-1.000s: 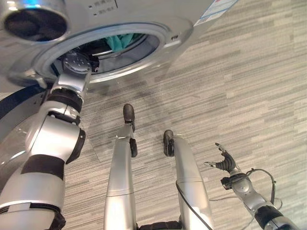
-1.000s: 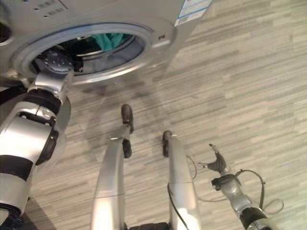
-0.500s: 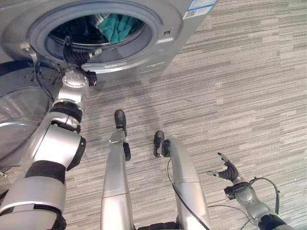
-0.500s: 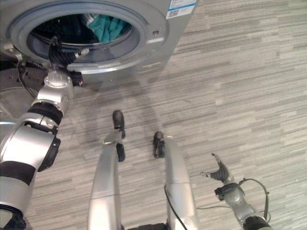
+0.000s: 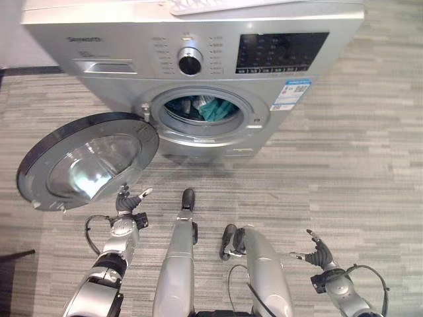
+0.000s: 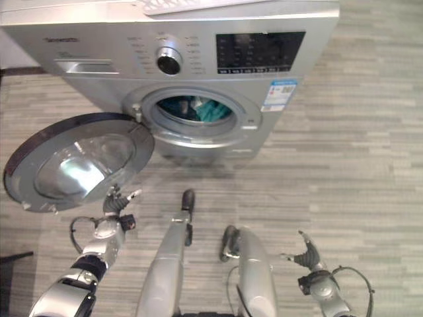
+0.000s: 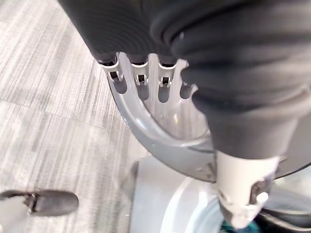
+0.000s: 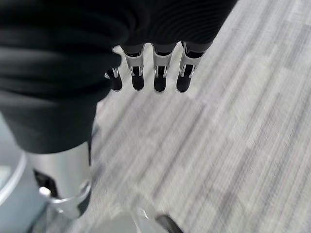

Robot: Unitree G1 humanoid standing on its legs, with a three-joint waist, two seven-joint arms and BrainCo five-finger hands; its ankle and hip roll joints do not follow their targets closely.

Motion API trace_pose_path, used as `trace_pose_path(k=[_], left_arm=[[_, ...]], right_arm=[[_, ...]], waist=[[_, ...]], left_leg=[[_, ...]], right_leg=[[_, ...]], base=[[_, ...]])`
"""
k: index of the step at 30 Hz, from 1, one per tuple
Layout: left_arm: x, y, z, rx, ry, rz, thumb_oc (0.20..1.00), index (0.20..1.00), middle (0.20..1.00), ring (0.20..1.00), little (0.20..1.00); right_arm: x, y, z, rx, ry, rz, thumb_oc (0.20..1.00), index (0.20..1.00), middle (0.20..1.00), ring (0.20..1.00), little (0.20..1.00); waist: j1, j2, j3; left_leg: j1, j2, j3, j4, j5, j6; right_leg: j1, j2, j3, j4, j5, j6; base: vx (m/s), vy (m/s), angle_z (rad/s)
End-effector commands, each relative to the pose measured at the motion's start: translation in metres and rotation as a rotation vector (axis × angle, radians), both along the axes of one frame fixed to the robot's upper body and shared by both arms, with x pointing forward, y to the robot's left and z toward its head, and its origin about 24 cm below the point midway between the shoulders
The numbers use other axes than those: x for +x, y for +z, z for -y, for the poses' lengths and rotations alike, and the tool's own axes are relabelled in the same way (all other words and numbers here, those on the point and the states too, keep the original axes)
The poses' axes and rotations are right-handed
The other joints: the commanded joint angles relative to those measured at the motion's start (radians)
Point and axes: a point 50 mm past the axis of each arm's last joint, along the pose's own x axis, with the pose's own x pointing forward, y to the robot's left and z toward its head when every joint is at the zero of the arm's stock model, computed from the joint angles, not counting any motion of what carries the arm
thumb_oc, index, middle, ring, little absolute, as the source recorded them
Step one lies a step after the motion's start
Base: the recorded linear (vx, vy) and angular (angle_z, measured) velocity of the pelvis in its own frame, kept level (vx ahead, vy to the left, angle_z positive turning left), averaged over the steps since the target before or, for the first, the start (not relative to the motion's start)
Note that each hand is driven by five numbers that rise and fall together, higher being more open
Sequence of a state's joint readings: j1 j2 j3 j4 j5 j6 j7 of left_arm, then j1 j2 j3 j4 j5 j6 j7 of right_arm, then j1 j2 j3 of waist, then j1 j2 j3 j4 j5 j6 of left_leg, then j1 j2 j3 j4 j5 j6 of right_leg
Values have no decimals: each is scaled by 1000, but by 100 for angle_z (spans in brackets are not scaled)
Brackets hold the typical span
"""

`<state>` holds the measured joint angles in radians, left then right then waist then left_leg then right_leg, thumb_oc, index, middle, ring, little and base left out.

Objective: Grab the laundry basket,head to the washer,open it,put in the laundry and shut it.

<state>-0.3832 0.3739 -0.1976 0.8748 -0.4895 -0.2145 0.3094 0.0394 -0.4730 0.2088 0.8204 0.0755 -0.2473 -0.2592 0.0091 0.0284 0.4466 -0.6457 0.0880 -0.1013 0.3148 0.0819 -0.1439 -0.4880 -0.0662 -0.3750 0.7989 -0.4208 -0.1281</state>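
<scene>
The silver front-loading washer point(image 5: 198, 39) stands ahead with its round door point(image 5: 86, 162) swung wide open to the left. Teal and dark laundry point(image 5: 213, 109) lies inside the drum. My left hand point(image 5: 125, 201) is open, low down just below the door's near edge and apart from it; its straight fingers point(image 7: 141, 80) point at the door's grey rim point(image 7: 155, 136). Low at the right, away from the washer, my right hand point(image 5: 318, 249) hangs open over the floor, and its fingers point(image 8: 160, 73) hold nothing.
A white object point(image 5: 218, 5) lies on top of the washer. Grey striped carpet point(image 5: 370, 152) stretches to the right of the machine. The open door takes up the space at the washer's front left.
The camera has pulled back and now shows the whole washer. My left hand has come out of the drum opening and is now close to the open door. The right hand stays low at the right.
</scene>
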Motion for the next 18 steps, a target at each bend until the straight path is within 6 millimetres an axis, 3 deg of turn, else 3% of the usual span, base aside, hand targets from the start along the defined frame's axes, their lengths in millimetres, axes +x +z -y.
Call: trace_pose_path(k=[1, 2, 3, 4, 6, 9, 13, 16, 18], left_arm=[[10, 14, 3, 52, -71, 85, 1000, 1000, 1000, 1000, 1000], [5, 8, 1, 46, -67, 62, 1000, 1000, 1000, 1000, 1000], [5, 8, 1, 46, -67, 61, 1000, 1000, 1000, 1000, 1000], [-12, -11, 6, -19, -81, 22, 1000, 1000, 1000, 1000, 1000], [-29, -28, 5, -57, -60, -33, 1000, 1000, 1000, 1000, 1000], [-33, -33, 7, -59, -61, -57, 1000, 1000, 1000, 1000, 1000], [-42, -40, 12, -43, -86, -81, 1000, 1000, 1000, 1000, 1000], [-42, -41, 19, 23, -150, -99, 1000, 1000, 1000, 1000, 1000], [-44, -43, 23, 31, -181, -115, 1000, 1000, 1000, 1000, 1000]], right_arm=[[-17, -1, 13, 68, -124, 27, 1000, 1000, 1000, 1000, 1000], [-17, -1, 12, 85, -139, 39, 1000, 1000, 1000, 1000, 1000], [-18, -1, 11, 86, -139, 38, 1000, 1000, 1000, 1000, 1000], [-22, -4, 11, 107, -152, 20, 1000, 1000, 1000, 1000, 1000], [-15, -3, 7, 111, -147, 33, 1000, 1000, 1000, 1000, 1000], [-11, -3, 5, 114, -141, 37, 1000, 1000, 1000, 1000, 1000], [6, 1, -7, 98, -62, 52, 1000, 1000, 1000, 1000, 1000], [8, 2, -8, 96, -55, 54, 1000, 1000, 1000, 1000, 1000], [7, 0, -9, 100, -59, 43, 1000, 1000, 1000, 1000, 1000]], waist=[[-82, -7, -44], [-103, -23, -66], [-103, -25, -65], [-93, -10, -113], [-76, -11, -161], [-72, -14, -171], [-51, -23, -229], [-48, -23, -262], [-51, -24, -280]], left_leg=[[69, 55, 132, -20, 95, 49], [94, 60, 214, 0, 57, 57], [97, 60, 215, 1, 54, 57], [146, 38, 257, -25, 36, 83], [220, 9, 249, -74, 20, 94], [236, -2, 254, -76, 4, 100], [293, -42, 282, -52, -81, 124], [340, -66, 295, -50, -123, 142], [388, -92, 292, -60, -152, 163]], right_leg=[[100, 24, 96, -151, 64, 120], [145, 8, 95, -206, 64, 134], [149, 8, 96, -207, 63, 135], [233, 19, 84, -352, 132, 148], [337, -1, 95, -455, 155, 174], [364, -12, 101, -478, 163, 186], [456, -62, 122, -540, 189, 227], [471, -92, 135, -515, 217, 255], [464, -117, 152, -444, 272, 273]], base=[[32, 27, 45], [59, -7, 37], [138, 120, 38], [145, 179, 36], [343, 265, 15], [212, 167, 2], [262, 218, 1], [231, 203, -1], [217, 213, 12]])
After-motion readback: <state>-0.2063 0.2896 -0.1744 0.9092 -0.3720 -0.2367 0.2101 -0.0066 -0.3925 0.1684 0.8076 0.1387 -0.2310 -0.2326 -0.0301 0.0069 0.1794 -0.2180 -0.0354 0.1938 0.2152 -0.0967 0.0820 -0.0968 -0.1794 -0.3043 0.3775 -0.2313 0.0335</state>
